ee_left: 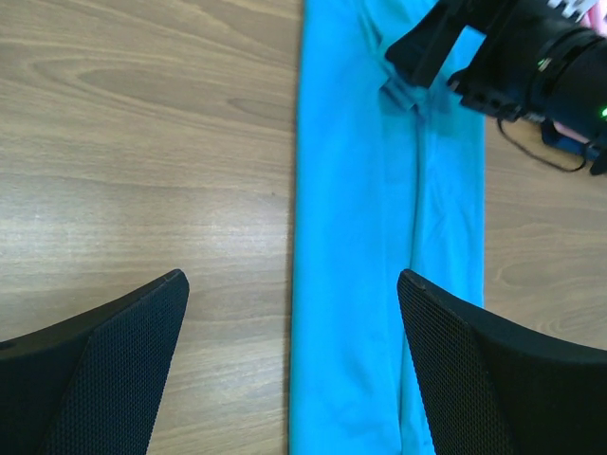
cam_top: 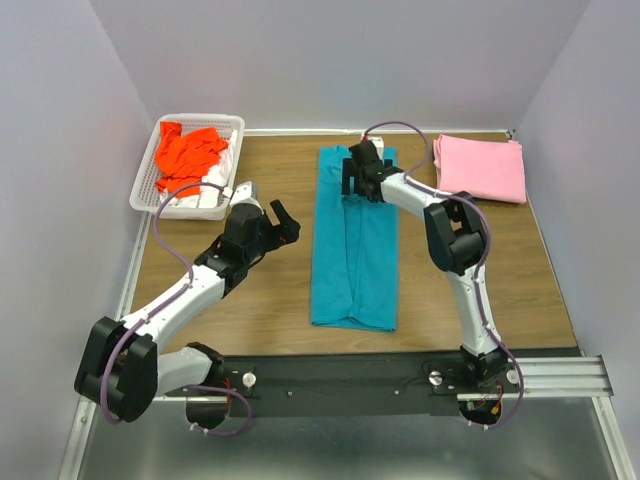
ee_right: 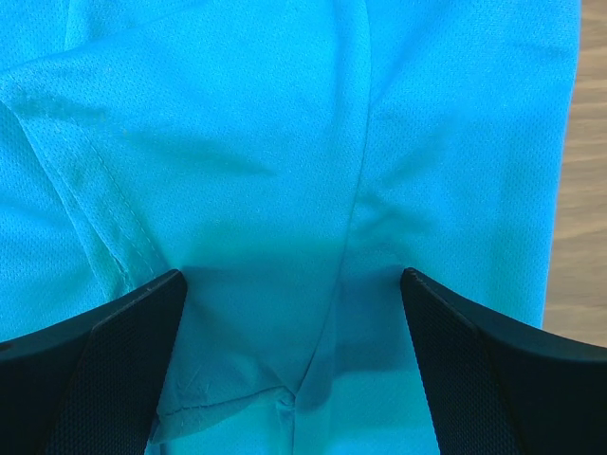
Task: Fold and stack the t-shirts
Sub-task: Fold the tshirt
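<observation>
The teal t-shirt (cam_top: pixel 355 245) lies folded into a long narrow strip down the middle of the table. My right gripper (cam_top: pixel 352 178) is open just above its far end, jaws spread over the cloth (ee_right: pixel 285 190), holding nothing. My left gripper (cam_top: pixel 282 222) is open and empty, above the wood left of the strip; the shirt's left edge (ee_left: pixel 360 237) lies between its fingers in the left wrist view. The pink t-shirt (cam_top: pixel 480 167) lies folded at the far right. The orange-red t-shirt (cam_top: pixel 187 153) is crumpled in the basket, on top of white cloth (cam_top: pixel 196 198).
The white lattice basket (cam_top: pixel 236 122) stands at the far left corner. White walls close in the table on three sides. A black rail (cam_top: pixel 400 375) with the arm bases runs along the near edge.
</observation>
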Robot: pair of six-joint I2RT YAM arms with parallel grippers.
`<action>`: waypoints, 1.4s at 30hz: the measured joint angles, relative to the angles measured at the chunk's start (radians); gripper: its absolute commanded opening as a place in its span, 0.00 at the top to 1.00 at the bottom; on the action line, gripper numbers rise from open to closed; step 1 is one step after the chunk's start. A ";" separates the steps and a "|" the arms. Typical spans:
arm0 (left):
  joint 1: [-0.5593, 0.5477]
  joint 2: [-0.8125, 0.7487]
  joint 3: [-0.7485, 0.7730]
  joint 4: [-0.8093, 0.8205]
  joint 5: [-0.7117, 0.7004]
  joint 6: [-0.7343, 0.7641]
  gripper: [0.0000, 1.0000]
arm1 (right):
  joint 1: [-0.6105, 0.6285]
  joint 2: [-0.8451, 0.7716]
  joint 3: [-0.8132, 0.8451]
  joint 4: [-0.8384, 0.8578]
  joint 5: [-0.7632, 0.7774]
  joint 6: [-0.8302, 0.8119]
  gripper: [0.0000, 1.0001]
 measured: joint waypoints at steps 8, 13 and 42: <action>-0.011 0.043 -0.017 0.000 0.088 0.015 0.02 | -0.038 -0.002 0.008 -0.010 -0.024 -0.009 0.00; -0.051 0.042 -0.083 -0.011 0.126 0.012 0.02 | -0.036 -0.014 0.014 -0.034 -0.087 -0.042 0.00; -0.462 0.061 -0.244 -0.045 0.194 -0.186 0.54 | -0.033 -1.077 -0.964 -0.083 -0.187 0.265 0.00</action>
